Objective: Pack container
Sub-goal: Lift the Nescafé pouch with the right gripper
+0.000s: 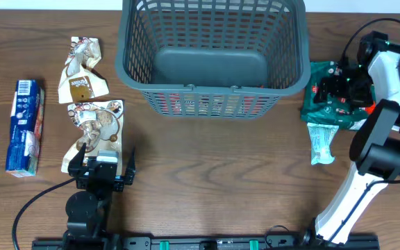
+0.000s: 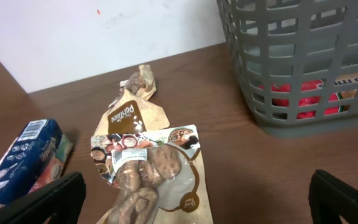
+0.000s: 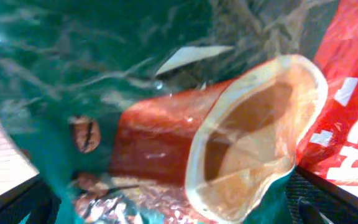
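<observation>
at the near left of the table [image 1: 207,180], the left claw [image 1: 106,165] hangs with its fingers [image 2: 42,200] spread as wide as they go, gripping nothing. under it lies a brown snack packet [image 1: 97,128] with a clear window. in the left wrist view the packet's near end runs down between the two finger tips, with bare wood between it and each finger. beyond that packet lies a second, crumpled cream and brown packet [image 1: 82,69], and to the left, apart from both, a blue packet [image 1: 25,125] lies lengthwise. the container [image 1: 136,48], a big grey lattice basket, stands at the far middle of the table, upright, its solid base bare where the overhead view looks into it. red and yellow packaging shows through the slots of its near wall, but whether that lies inside or behind cannot be told. at the far right, just beside the basket, the right claw [image 1: 339,87] is low over a green packet [image 1: 317,111], its jaws also fully apart. the right wrist view is filled by the green wrapper with a printed red cup, a red part of it at the edge; whether the fingers touch the wrapper cannot be told. a pale packet [image 1: 321,144] lies just nearer than the green one.
</observation>
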Robot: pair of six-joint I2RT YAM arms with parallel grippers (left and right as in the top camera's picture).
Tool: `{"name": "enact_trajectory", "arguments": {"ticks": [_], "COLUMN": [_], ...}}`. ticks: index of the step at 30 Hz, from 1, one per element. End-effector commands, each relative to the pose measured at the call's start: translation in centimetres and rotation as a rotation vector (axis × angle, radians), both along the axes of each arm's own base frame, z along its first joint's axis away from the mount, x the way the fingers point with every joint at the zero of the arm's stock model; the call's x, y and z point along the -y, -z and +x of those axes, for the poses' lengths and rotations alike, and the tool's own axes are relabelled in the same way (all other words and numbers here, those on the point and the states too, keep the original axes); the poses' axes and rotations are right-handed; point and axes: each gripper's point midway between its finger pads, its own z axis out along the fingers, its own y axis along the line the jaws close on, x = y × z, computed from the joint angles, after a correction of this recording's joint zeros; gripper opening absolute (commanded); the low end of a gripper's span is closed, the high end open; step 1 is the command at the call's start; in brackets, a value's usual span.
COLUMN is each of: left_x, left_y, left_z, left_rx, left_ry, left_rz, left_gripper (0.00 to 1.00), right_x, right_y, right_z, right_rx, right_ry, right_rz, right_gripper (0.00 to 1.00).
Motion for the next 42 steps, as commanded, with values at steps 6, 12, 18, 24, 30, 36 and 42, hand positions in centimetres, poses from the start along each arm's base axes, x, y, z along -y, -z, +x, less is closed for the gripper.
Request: {"name": "enact_trajectory", "arguments": {"ticks": [6, 12, 18, 24, 30, 36, 42], "left_x": [0.1, 0.1, 0.1, 0.1, 0.1, 0.1, 0.1], "left_y": [1.2, 1.2, 1.2, 1.2, 1.2, 1.2, 1.2], "left_z": [0.0, 0.0, 0.0, 0.0, 0.0, 0.0, 0.0], "left_rx": [-0.024, -0.024, -0.024, -0.024, -0.024, -0.024, -0.024], "left_ry": [0.010, 0.010, 0.010, 0.010, 0.010, 0.010, 0.010], "left_rz": [0.016, 0.016, 0.016, 0.016, 0.016, 0.016, 0.016], "left_gripper": [0.99, 0.99, 0.98, 0.99, 0.99, 0.99, 0.99], "right_x": [-1.2, 0.2, 0.6, 0.9, 0.7, 0.0, 0.0], "right_y": [-7.3, -9.6, -9.2, -8.7, -6.3, -3.6, -2.8], "right_z": [0.9, 1.0, 1.9, 2.6, 2.8, 2.8, 2.9], "right_rx": [0.169, 0.221, 0.242, 0.257, 0.207, 0.149, 0.135], "right_ry": [-0.019, -0.013, -0.036, -0.094, -0.066, -0.044, -0.039], "right_rz": [0.028, -0.069, -0.084, -0.100, -0.074, -0.053, -0.048], "right_gripper": [0.99, 0.99, 0.99, 0.99, 0.99, 0.99, 0.99]}}
